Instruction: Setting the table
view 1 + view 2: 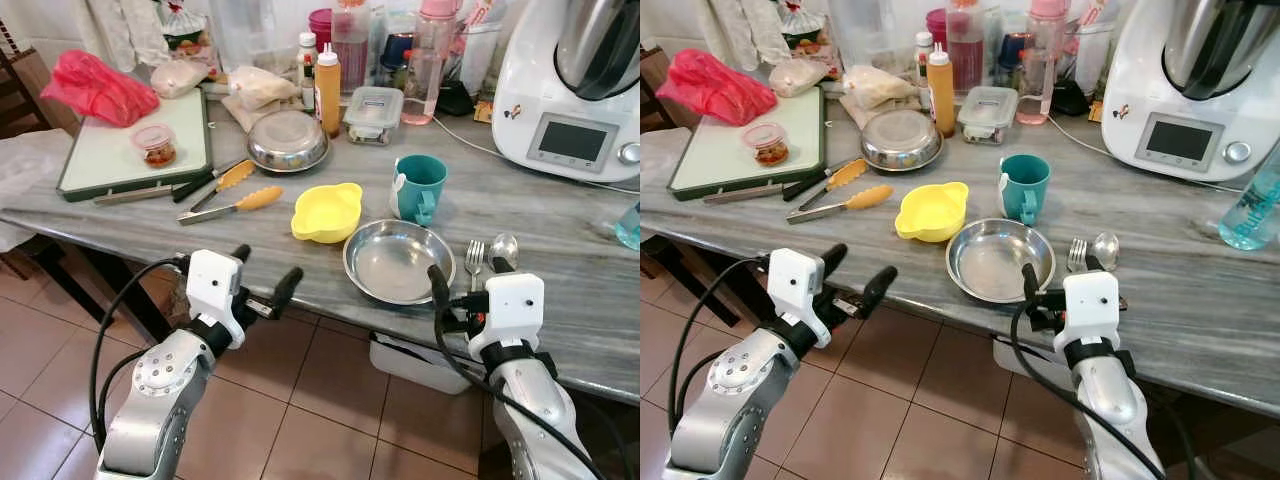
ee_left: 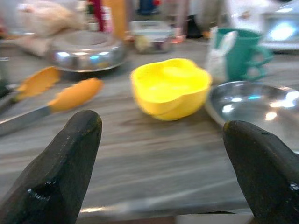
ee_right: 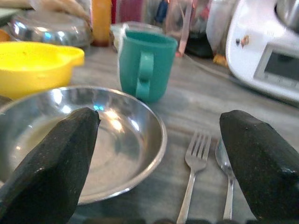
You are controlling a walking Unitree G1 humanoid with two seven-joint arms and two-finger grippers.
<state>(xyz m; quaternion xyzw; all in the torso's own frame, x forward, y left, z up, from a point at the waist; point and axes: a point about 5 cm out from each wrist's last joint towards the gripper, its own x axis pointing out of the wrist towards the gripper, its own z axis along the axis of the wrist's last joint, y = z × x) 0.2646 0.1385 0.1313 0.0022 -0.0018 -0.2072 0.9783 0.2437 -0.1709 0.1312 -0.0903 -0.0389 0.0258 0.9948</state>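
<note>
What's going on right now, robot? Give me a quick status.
Both grippers, left and right, open at the table edge. Steel plate, fork, spoon laid out. Nothing held.

I am standing in a home kitchen. Across the middle of the frame runs a grey stone-look counter above a reddish tiled floor. At upper right sits a white cooking machine with a screen; along the top, sauce bottles and food bags crowd together, and a white chopping board lies upper left.
</note>
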